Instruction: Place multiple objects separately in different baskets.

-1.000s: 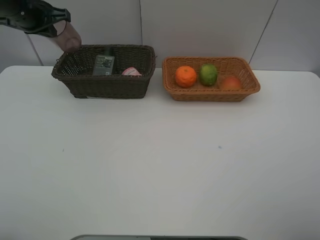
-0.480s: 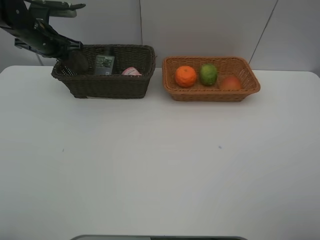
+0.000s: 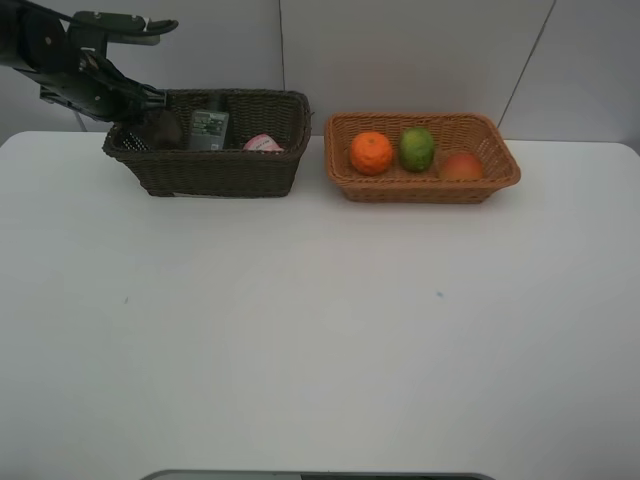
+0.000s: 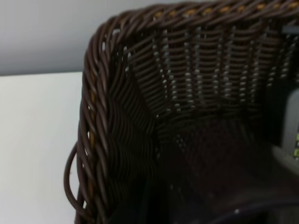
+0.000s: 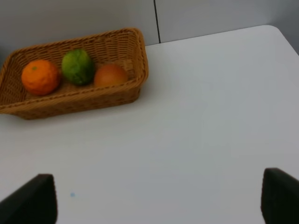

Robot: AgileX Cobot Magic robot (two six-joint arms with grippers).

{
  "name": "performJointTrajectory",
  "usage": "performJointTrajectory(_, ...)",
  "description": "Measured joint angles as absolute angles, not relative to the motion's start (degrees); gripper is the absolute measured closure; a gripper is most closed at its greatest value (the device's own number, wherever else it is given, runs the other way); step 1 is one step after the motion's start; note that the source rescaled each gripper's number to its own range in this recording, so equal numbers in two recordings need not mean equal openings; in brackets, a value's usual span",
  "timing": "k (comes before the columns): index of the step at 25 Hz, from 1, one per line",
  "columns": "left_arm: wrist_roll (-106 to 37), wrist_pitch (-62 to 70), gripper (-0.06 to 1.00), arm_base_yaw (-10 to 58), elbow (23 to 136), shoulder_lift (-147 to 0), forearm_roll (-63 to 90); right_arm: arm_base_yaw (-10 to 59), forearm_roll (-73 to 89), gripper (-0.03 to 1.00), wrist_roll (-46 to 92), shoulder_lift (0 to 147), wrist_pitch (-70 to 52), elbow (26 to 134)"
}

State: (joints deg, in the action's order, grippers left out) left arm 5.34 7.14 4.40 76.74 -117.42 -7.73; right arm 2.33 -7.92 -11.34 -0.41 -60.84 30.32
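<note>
Since half a second ago your left gripper (image 3: 150, 118) has dropped lower into the left end of the dark brown basket (image 3: 215, 172); a second ago it was above the rim with the pink cup visible in it. The cup (image 3: 163, 130) now reads as a dark shape inside that end, at the gripper tips. Can't tell whether the jaws are apart or clamped: the left wrist view shows only the basket's inner corner (image 4: 154, 107), no fingers.

Flask (image 3: 208, 129) leans on the back wall just beside the cup; pink bottle (image 3: 263, 144) lies further right. Tight there.

Tan basket (image 3: 420, 187) is unchanged: orange (image 3: 372, 153), lime (image 3: 417, 149), peach (image 3: 461, 165) in a row, lime touching the peach in the right wrist view.

Right gripper (image 5: 159, 196) fingers (image 5: 32, 200) are spread wide, holding nothing, over bare table (image 3: 320, 330). Baskets sit near each other at the far edge, with a narrow gap between; open room in front.
</note>
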Motion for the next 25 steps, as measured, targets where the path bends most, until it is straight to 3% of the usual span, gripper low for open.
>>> performJointTrajectory(5, 5.3, 7.2, 0.94, 4.4, 76.7, -118.7, -7.7, 2.3, -7.9, 0.02, -11.3, -0.4, -60.8, 30.3)
performJointTrajectory(8, 5.3, 7.2, 0.88, 4.4, 76.7, -118.7, -7.7, 2.3, -7.9, 0.02, -11.3, -0.4, -60.8, 30.3)
performJointTrajectory(10, 5.3, 7.2, 0.69, 4.4, 76.7, -118.7, -7.7, 2.3, -7.9, 0.02, -11.3, -0.4, -60.8, 30.3)
performJointTrajectory(14, 5.3, 7.0, 0.16, 5.0, 76.7, -118.5, -6.7, 2.3, -7.9, 0.02, -11.3, -0.4, -60.8, 30.3)
performJointTrajectory(16, 5.5, 6.9, 0.03, 5.3, 76.7, -118.3, -5.7, 2.3, -7.9, 0.02, -11.3, -0.4, -60.8, 30.3)
performJointTrajectory(25, 5.5, 9.4, -0.05, 4.9, 76.7, -113.6, -6.6, 2.3, -7.9, 0.02, -11.3, -0.4, -60.8, 30.3)
